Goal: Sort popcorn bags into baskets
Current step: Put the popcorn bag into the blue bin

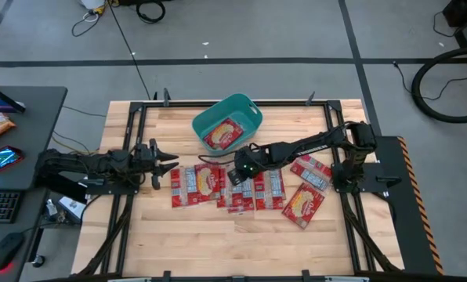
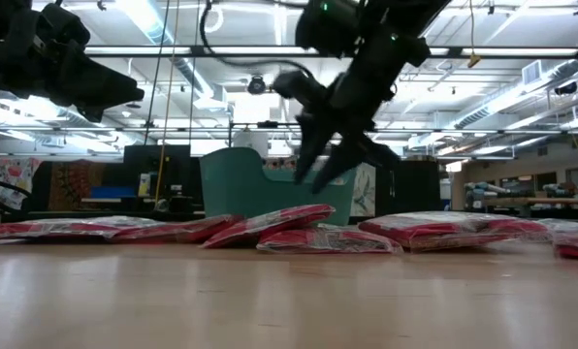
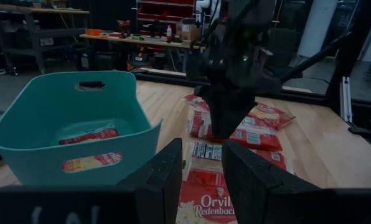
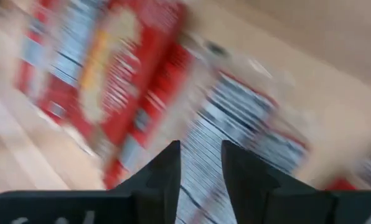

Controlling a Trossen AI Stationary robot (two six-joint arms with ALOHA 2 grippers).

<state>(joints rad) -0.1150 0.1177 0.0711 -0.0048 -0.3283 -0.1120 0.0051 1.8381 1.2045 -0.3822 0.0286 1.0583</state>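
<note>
Overhead, we see the right gripper at the table's centre, its two fingers parted by a narrow gap and pointing down at the popcorn bags; nothing is caught between them. From table height, that same gripper hangs just above the packets, fingertips splayed apart and clear of them. Its own wrist camera shows the dark fingers with an empty gap over blurred red packets.

At nine o'clock from the pile waits the left gripper, jaws partly open and empty, pointing toward three o'clock at the nearest packet. Its wrist view shows its fingers separated, a packet lying on the wood beyond them.

Moving outward, we find red packets spread in a loose band across the wooden table, some overlapping, two more lying near the four o'clock side. At twelve o'clock from the pile sits the teal basket, tilted corner-on, with at least one red packet lying inside it.
</note>
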